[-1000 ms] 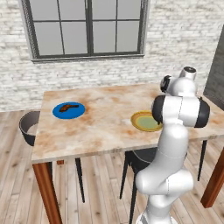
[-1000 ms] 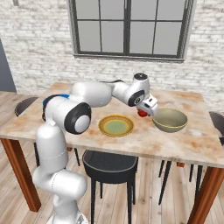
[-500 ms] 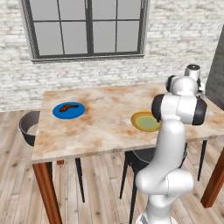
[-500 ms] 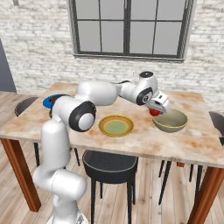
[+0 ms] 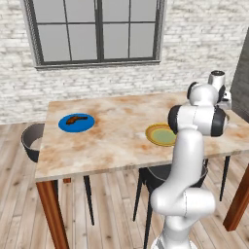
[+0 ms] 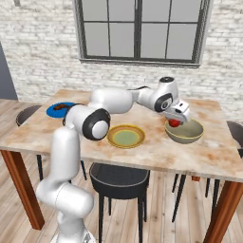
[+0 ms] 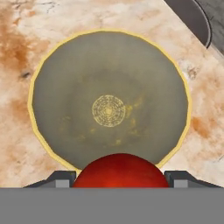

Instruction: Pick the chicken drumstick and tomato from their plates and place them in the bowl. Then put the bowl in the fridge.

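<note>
Tomato [image 7: 120, 169]: small, shiny, deep red, round; pinched between the two dark fingertips [image 7: 61, 179], which press its left and right sides. Gripper [image 6: 176, 120] closed on it, jaws standing fairly wide to take its girth. Held in the air directly above the bowl, not yet inside.

Bowl [image 6: 184, 132]: round, deep, olive-tan outside with a yellowish rim; greenish-beige inside with a pale circular medallion pattern at the centre [image 7: 109, 110]. Standing on the table toward its right end as seen from the right base view, nothing in it.

Yellow-rimmed plate [image 6: 126, 135]: flat, round, greenish centre, bare; just beside the bowl on its left in the right base view, seen also at [image 5: 160, 134].

Blue plate [image 5: 76, 122]: flat, plain bright blue, well apart from the other plate, near the far end of the table.

Drumstick [image 5: 74, 119]: small, elongated, dark reddish-brown, thicker at one end; lying on the blue plate.

Table [image 6: 152, 152]: pale marbled top with rust-orange blotches, reddish wooden legs.

Chairs: dark round seats [image 6: 117, 176] tucked under the table edges.

Backdrop: whitewashed brick wall, dark-framed window [image 5: 97, 31].
</note>
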